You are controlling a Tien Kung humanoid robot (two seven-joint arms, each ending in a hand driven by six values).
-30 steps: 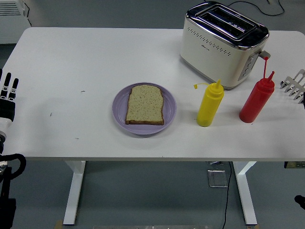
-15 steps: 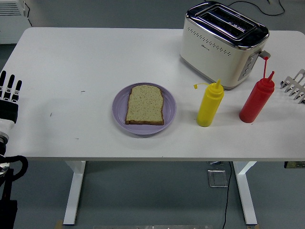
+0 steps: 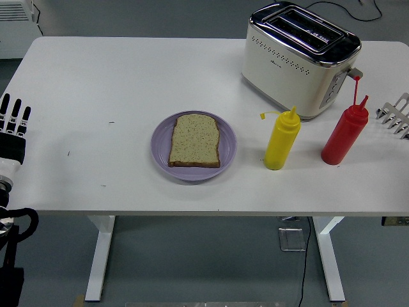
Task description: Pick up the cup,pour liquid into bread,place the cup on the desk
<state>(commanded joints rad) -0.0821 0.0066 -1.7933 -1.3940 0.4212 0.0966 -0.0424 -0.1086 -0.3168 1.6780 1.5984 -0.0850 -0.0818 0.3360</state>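
A slice of bread [image 3: 194,140] lies on a purple plate [image 3: 160,148] at the table's middle. A yellow squeeze bottle [image 3: 281,140] stands upright to the plate's right, and a red squeeze bottle [image 3: 344,132] stands further right. My left hand [image 3: 13,125] is at the table's left edge, fingers straight and spread, holding nothing. My right hand [image 3: 396,114] is out of view. A silver pronged rack lies at the right edge, a short way right of the red bottle. No cup is in view.
A cream and chrome toaster [image 3: 298,57] stands at the back right, just behind the two bottles. The white table [image 3: 96,83] has a few small dark marks on its left half.
My left hand has drifted slightly right at the table's left edge. My right hand has moved up and is out of view. Nothing else has moved.
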